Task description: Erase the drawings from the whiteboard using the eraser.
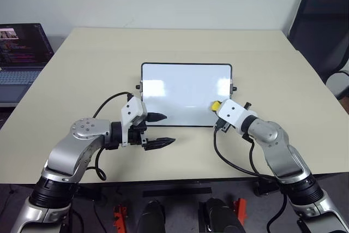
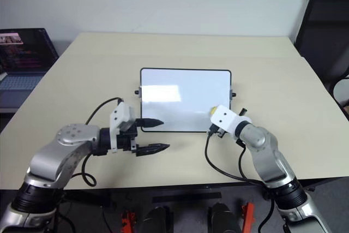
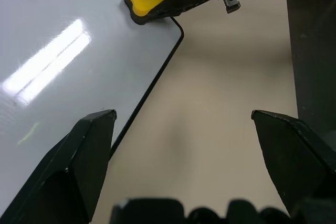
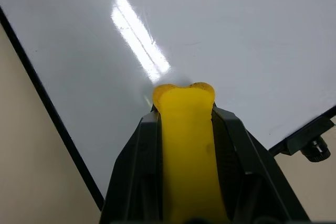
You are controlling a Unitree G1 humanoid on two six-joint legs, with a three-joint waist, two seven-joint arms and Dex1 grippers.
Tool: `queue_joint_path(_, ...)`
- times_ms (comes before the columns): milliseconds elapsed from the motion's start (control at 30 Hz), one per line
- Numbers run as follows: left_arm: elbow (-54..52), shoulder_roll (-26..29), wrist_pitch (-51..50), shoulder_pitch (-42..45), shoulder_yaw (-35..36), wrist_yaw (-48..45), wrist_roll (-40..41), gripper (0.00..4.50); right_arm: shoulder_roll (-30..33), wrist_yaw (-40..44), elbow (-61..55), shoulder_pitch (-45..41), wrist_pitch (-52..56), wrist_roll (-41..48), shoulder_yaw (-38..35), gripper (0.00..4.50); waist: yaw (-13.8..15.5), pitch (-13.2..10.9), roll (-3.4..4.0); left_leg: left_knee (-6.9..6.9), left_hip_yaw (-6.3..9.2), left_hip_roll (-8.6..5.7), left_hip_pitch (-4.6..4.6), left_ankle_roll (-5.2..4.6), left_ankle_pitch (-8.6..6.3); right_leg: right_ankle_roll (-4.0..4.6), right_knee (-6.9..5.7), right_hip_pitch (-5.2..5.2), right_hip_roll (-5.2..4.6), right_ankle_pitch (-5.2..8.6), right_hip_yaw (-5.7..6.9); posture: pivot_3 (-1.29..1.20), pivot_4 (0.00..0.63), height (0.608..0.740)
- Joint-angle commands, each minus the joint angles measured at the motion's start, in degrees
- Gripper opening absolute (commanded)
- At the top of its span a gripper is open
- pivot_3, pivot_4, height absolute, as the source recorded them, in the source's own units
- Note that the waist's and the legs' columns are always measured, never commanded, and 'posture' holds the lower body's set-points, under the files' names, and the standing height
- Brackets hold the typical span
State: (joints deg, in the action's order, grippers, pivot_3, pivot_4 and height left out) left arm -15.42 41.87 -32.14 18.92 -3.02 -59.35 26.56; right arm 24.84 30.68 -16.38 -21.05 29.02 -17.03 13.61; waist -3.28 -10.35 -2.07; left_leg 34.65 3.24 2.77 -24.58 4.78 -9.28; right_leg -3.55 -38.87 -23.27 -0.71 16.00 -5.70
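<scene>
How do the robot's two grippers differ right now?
The left gripper is open and empty, while the right gripper is shut on the yellow eraser. The left gripper sits by the whiteboard's near left corner, one finger over the board; the right gripper is at the near right corner, with the eraser over the white surface. Both point inward, toward the board.

Bright even room light, streaky glare on the whiteboard (image 1: 186,94) (strongest in wrist views), soft shadows, close gripper fingers blurred
</scene>
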Motion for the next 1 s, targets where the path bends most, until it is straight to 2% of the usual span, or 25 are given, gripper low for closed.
queue_joint_path(33, -1.85, -0.91, 0.18, 2.81, 0.11, 0.17, 0.99, 4.50, -4.02, -1.57, -7.36, 1.23, 4.43, 6.63, -8.00, 0.97, 0.01, 0.00, 0.01, -0.01, 0.00, 0.00, -0.02, 0.00, 0.00, 0.00, 0.00, -0.01, 0.00, 0.00, 0.00, 0.00, 0.150, 0.740)
queue_joint_path(167, -1.29, -1.66, 0.55, 5.63, -1.04, -0.83, 0.69, 4.50, -10.41, -3.87, -16.48, 3.90, 12.39, 14.07, -16.55, 0.97, 0.04, -0.01, 0.02, -0.10, 0.06, 0.00, -0.13, 0.00, 0.00, -0.04, 0.01, -0.08, 0.02, 0.02, 0.04, 0.00, 0.150, 0.740)
queue_joint_path(300, 0.26, -2.67, 1.45, 9.33, -3.18, -2.62, 0.25, 4.50, -13.61, -8.26, -23.59, 6.25, 20.46, 16.47, -23.42, 0.97, 0.12, -0.02, 0.04, -0.15, 0.09, -0.01, -0.15, 0.01, 0.00, -0.05, 0.02, -0.09, 0.02, 0.04, 0.07, 0.00, 0.150, 0.740)
queue_joint_path(400, 4.84, -5.15, 4.44, 14.08, -7.05, -5.65, -1.86, 4.50, -14.59, -11.70, -24.60, 7.21, 27.10, 16.90, -27.30, 0.97, 0.26, -0.02, 0.04, -0.13, 0.11, -0.02, -0.14, 0.01, 0.00, -0.04, 0.02, -0.08, 0.02, 0.04, 0.09, 0.00, 0.150, 0.740)
queue_joint_path(533, 12.03, -8.56, 7.98, 20.33, -11.29, -10.14, -4.37, 4.50, -13.48, -14.36, -19.45, 5.09, 29.84, 16.87, -27.86, 0.97, 0.01, -0.02, 0.05, -0.04, 0.08, -0.04, -0.14, 0.00, 0.00, -0.03, 0.01, -0.06, 0.02, 0.01, 0.05, 0.00, 0.150, 0.740)
queue_joint_path(700, 19.67, -13.24, 11.92, 26.35, -15.52, -13.84, -7.86, 4.50, -12.44, -16.13, -8.71, 1.29, 26.47, 17.52, -28.49, 0.97, -0.22, -0.05, 0.08, -0.11, 0.06, -0.04, -0.14, -0.01, 0.00, -0.03, 0.01, -0.09, 0.03, 0.02, 0.03, 0.00, 0.150, 0.740)
queue_joint_path(1000, 25.53, -19.83, 13.07, 33.05, -16.13, -13.09, -11.18, 4.50, -9.84, -17.50, 7.18, -3.74, 20.57, 20.30, -30.36, 0.97, -0.14, -0.08, 0.14, -0.36, 0.07, -0.06, -0.16, -0.01, 0.00, -0.39, 0.11, -0.12, 0.04, -0.10, 0.04, 0.00, 0.150, 0.740)
